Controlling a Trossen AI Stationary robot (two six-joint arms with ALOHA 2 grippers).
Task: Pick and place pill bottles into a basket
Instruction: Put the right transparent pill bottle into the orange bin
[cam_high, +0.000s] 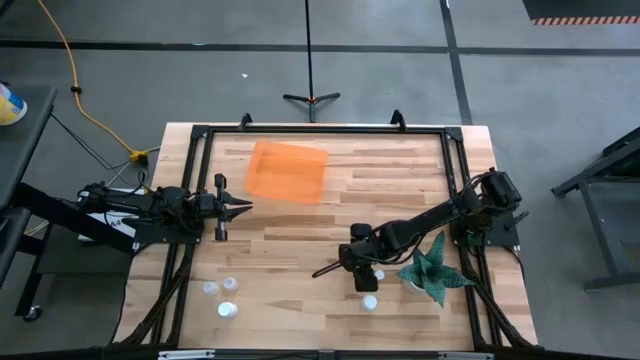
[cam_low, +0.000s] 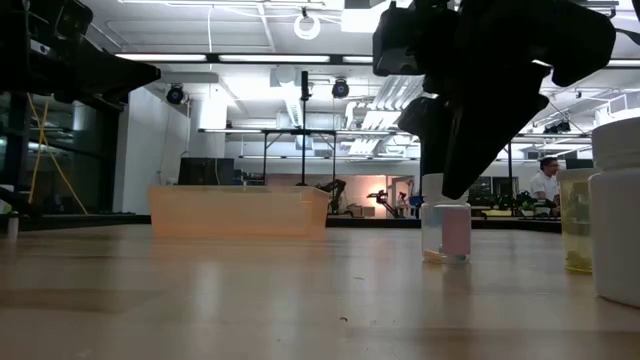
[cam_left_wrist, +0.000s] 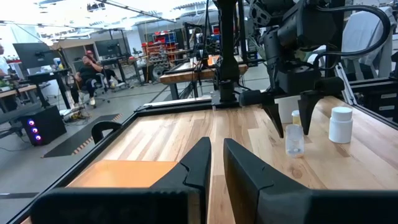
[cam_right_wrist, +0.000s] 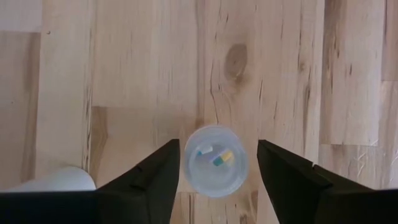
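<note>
The wooden surface (cam_high: 300, 230) carries everything, and the largest task item on it, the orange basket (cam_high: 287, 171), lies well away from the right claw (cam_right_wrist: 214, 171), across the surface toward its far edge and empty as far as the high view shows. The right arm reaches in from the right-hand side and holds that claw pointing straight down, fingers about half open, directly over one pill bottle (cam_right_wrist: 216, 160) that stands upright between them, with clear space on either side. This bottle looks uncapped in the wrist view, with a couple of small pills visible inside, so the grasp should stay level and squeeze gently to avoid tipping or spilling. The step in hand appears to be the descent and grasp; doing it well means keeping the bottle centred between the fingers, lowering until the tips pass its rim and closing around the body rather than the top edge. A capped bottle (cam_right_wrist: 53, 180) sits just beside one finger and could be knocked if the claw drifts sideways. The green plant (cam_high: 434, 268) stands near the arm on its outer side. The left claw (cam_high: 240, 207) waits near the basket, its fingers almost together and holding nothing. Three more bottles (cam_high: 222, 295) stand close together near the front edge.
</note>
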